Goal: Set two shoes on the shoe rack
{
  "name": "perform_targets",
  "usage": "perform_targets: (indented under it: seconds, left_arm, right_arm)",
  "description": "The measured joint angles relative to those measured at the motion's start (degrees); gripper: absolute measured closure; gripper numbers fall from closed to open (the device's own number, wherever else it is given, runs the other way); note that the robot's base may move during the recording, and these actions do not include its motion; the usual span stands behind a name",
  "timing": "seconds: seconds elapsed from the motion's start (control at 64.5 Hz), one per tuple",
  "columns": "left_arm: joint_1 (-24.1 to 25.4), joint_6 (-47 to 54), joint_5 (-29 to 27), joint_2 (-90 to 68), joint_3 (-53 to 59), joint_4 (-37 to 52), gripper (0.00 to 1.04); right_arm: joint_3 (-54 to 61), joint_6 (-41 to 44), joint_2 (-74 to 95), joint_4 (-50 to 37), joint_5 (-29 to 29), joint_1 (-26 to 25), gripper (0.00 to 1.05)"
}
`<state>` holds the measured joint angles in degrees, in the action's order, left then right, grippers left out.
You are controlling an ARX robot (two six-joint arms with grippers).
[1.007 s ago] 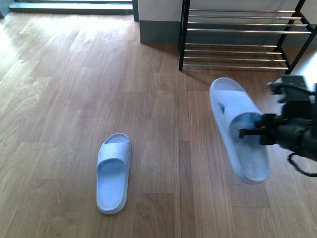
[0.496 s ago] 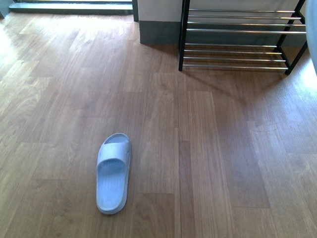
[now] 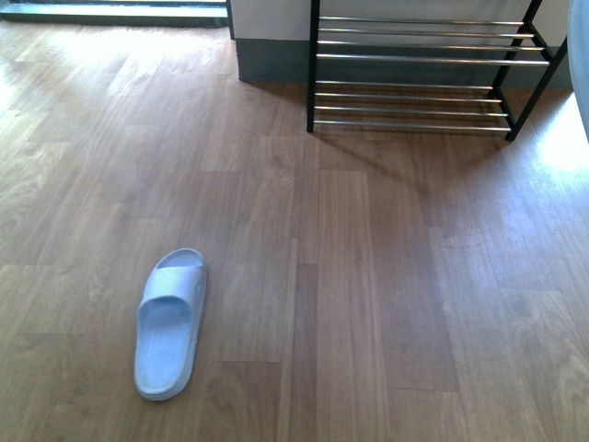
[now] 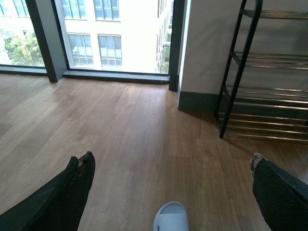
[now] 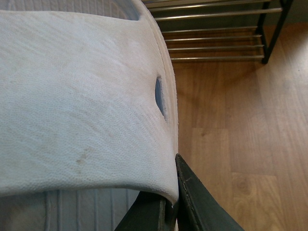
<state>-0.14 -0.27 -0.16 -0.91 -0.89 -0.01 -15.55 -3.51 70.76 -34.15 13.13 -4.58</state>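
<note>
Carry step, by the look of it. The right claw (image 5: 171, 208) is clenched on the strap edge of the held slide (image 5: 82, 96), whose pale strap fills most of the right wrist view. The shoe rack (image 5: 216, 30) is ahead of it and well apart. The other slide (image 3: 170, 322) lies flat on the floor (image 3: 414, 276), toe pointing away from the robot, far from the rack. The left claw (image 4: 169, 161) is released and empty, fingers spread, w/ that slide's toe showing between them.

To do this well, the right arm should prob. come in level w/ a tier, sole down, and lay the slide across at least two chrome rods. The rods are thin w/ gaps between — a tilted or end-on drop could let it slip through or hang. The grip looks to be on the strap edge only, so the slide may swing; slow moves help. It should leave room beside the first for the second, and let go only once the sole rests on the rods.
</note>
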Motion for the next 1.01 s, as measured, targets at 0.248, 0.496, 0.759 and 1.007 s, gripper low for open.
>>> perform_targets:
  seconds: [0.248,0.496,0.759,1.007]
  left_arm:
    - [0.0,0.0,0.2,0.0,0.0,0.0,0.09]
    - [-7.8,-12.0,-26.9,-14.6,-6.4,-11.7,0.09]
    - [-7.3,-17.9,-24.9,-66.4,-17.1,18.1,0.09]
    - [-11.2,-22.1,-18.3,-114.1,-32.4,28.2,0.09]
  right_arm:
    - [0.0,0.0,0.1,0.0,-0.4,-0.4,1.03]
    - [0.0,-0.1,0.0,0.0,-0.2,-0.3,1.03]
    - [0.0,-0.1,0.0,0.0,-0.1,-0.3,1.03]
    - [0.0,-0.1,0.0,0.0,-0.1,-0.3,1.03]
